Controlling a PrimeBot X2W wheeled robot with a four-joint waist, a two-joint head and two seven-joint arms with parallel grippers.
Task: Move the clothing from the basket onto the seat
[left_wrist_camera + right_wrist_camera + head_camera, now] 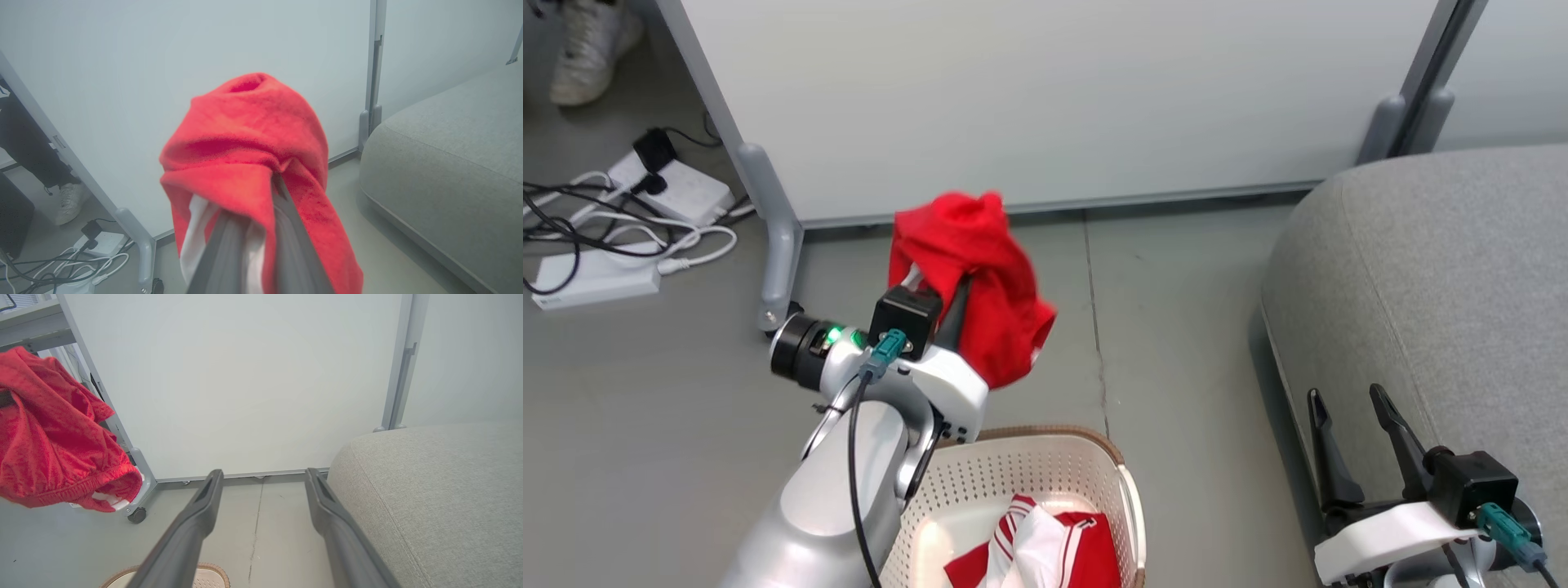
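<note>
My left gripper (pixel 939 282) is shut on a plain red garment (pixel 980 278), lifted above the floor beyond the basket (pixel 1045 457); the cloth drapes over its fingertips, hiding them. That garment (pixel 253 163) wraps the fingers in the left wrist view and hangs at the left (pixel 53 441) in the right wrist view. A red garment with white striped panels (pixel 1037 551) lies in the cream basket. The grey seat (pixel 1437 294) stands at the right. My right gripper (pixel 1347 400) is open and empty beside the seat's front left corner (pixel 429 498).
A pale grey wheeled partition panel (pixel 1045 98) stands behind, its caster leg (pixel 778 261) left of the held garment. Power strips and cables (pixel 629 220) lie on the floor at the far left. A person's shoe (pixel 592 49) shows at the top left.
</note>
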